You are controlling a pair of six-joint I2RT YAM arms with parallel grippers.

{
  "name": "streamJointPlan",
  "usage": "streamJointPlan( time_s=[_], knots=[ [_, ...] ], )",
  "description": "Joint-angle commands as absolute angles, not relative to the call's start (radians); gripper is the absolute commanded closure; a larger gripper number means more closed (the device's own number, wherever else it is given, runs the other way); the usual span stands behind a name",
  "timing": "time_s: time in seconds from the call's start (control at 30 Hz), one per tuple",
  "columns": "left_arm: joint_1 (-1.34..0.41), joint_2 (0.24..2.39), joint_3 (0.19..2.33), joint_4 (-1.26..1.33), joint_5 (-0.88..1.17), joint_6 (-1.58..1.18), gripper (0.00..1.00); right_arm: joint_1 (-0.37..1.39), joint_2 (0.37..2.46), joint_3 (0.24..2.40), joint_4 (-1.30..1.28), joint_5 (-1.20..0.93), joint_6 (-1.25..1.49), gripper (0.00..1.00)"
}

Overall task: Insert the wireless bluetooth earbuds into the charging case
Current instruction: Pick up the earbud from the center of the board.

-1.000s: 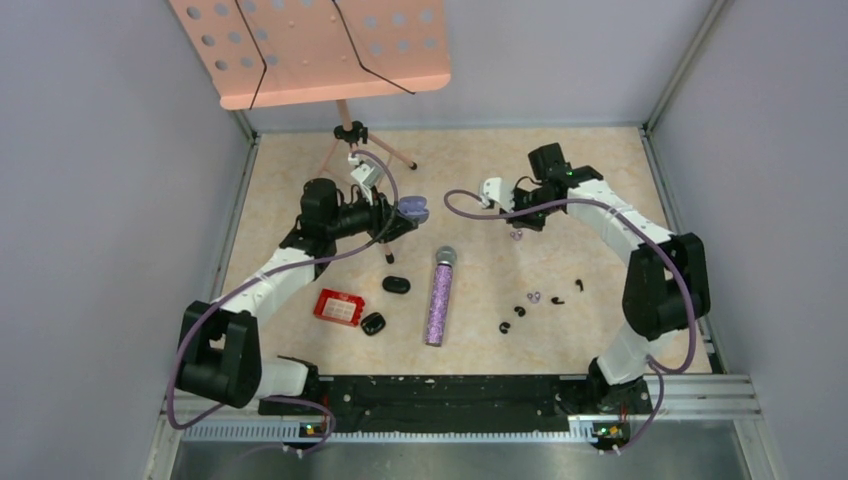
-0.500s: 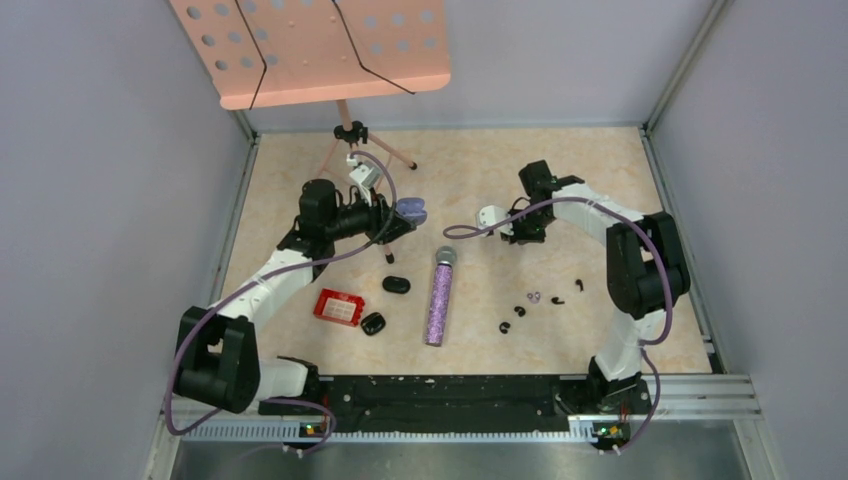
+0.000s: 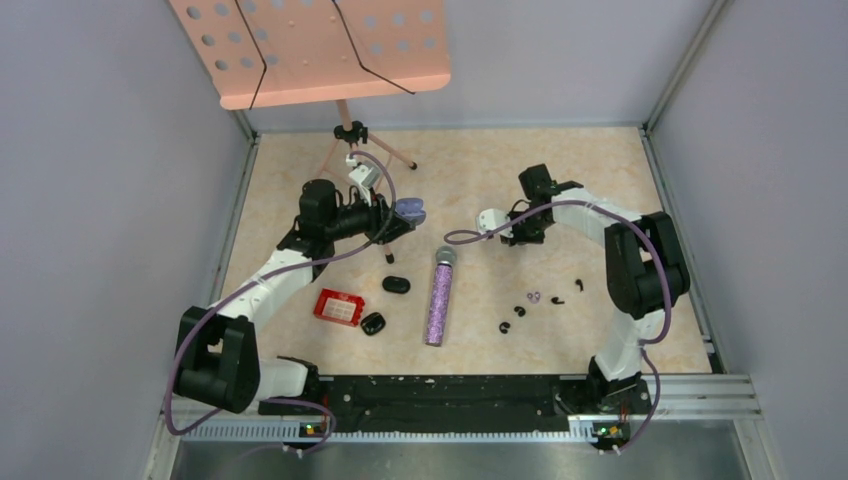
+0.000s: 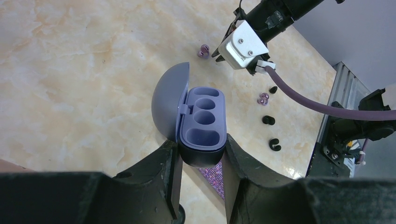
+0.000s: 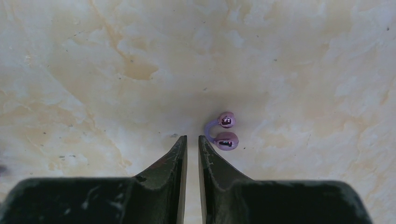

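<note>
Right arm has folded its elbow in and dropped its wrist toward the tabletop [image 3: 470, 170] over the last second; left arm unchanged. Left gripper [image 4: 201, 156] is clamped on the base of the pale purple charging case [image 4: 203, 122], held off the table with the lid swung back and both wells facing up and empty. Judged a presenting hold, so the other arm can drop buds straight in. Right gripper [image 5: 192, 140] sits low over the marble, fingers drawn almost together with only a sliver between them and nothing held. One pale purple earbud [image 5: 224, 131] lies on the surface just beside the fingertip on the image-right side, outside the gap; contact cannot be told. The fingers look too narrow and offset for a pick, so they would need to spread and shift over it. Second purple earbud [image 3: 534, 297] and the black earbuds [image 3: 519, 311] lie on the table nearer the bases, well apart from the case.
</note>
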State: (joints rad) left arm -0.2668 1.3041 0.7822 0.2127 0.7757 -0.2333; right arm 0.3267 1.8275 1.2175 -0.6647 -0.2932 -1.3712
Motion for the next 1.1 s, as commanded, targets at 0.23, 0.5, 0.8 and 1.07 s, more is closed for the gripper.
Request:
streamJointPlan(
  time_s=[0.23,0.5,0.8,1.07],
  knots=[
    [-0.259,1.273,0.780,0.234,0.769,-0.228,1.00,0.337,1.827,1.213,-0.606,-0.315,-1.416,0.82],
    [-0.255,1.279,0.781,0.234,0.770,-0.229,1.00,0.342,1.844,1.205,-0.600,-0.305,-1.452,0.77],
    [-0.252,1.286,0.785,0.232,0.768,-0.227,1.00,0.346,1.872,1.198,-0.600,-0.273,-1.502,0.75],
    [-0.250,1.290,0.787,0.229,0.766,-0.225,1.00,0.346,1.902,1.235,-0.621,-0.278,-1.491,0.94]
  ],
)
